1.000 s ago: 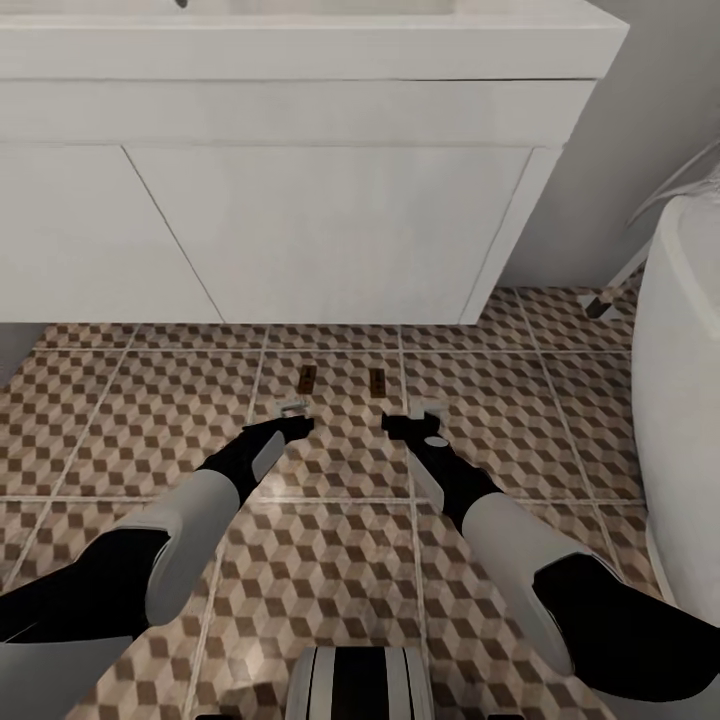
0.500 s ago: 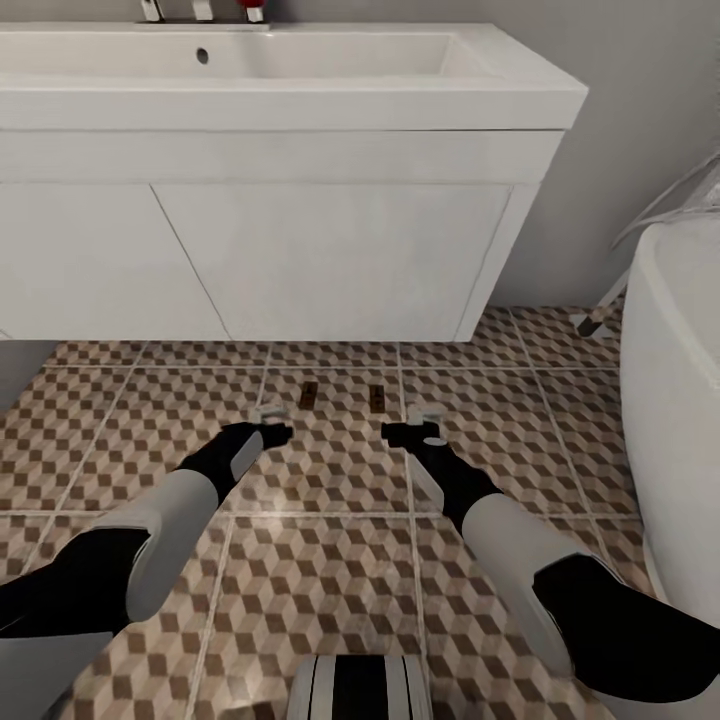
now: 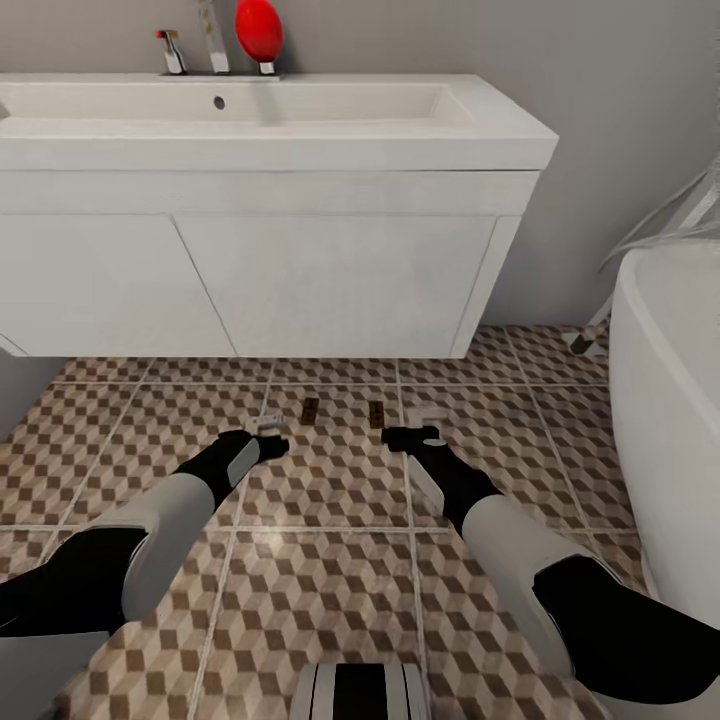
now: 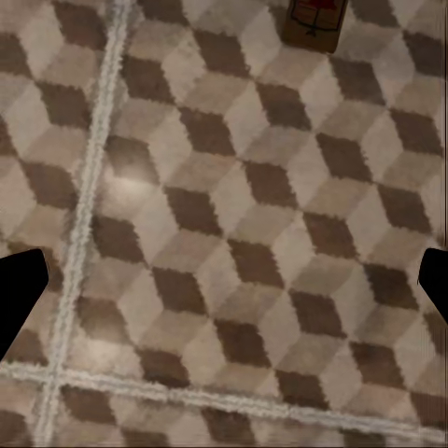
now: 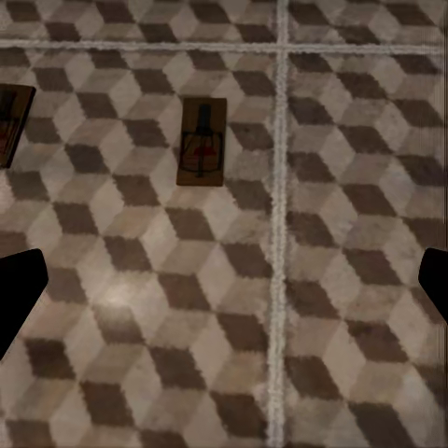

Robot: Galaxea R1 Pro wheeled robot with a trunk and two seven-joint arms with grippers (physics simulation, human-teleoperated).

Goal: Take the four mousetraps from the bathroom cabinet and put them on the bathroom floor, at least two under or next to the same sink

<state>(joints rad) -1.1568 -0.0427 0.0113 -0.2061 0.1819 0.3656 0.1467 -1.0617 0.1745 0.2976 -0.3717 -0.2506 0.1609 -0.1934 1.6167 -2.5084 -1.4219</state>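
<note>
Two mousetraps lie side by side on the patterned bathroom floor (image 3: pixel 330 560), just in front of the sink unit: the left mousetrap (image 3: pixel 310 409) (image 4: pixel 315 21) and the right mousetrap (image 3: pixel 376 414) (image 5: pixel 203 142). The white trough sink (image 3: pixel 300 120) with its chrome tap (image 3: pixel 213 45) stands above them on the two-door white unit (image 3: pixel 330 280). My left gripper (image 3: pixel 272 432) (image 4: pixel 224 289) hangs open over bare tiles, short of the left trap. Beside the right trap, my right gripper (image 3: pixel 410 428) (image 5: pixel 224 285) is open and holds nothing. The cabinet is in view.
A white oval bathtub (image 3: pixel 670 400) crowds the right side, with chrome pipes (image 3: pixel 650 230) behind it. A red round object (image 3: pixel 260 30) sits by the tap. A grey wall runs behind the sink. My base (image 3: pixel 360 690) is at the near edge.
The head view has lifted and drawn back, bringing the basin, tap and red object into sight. Both traps stay where they lay. My left gripper has drifted slightly away from its trap.
</note>
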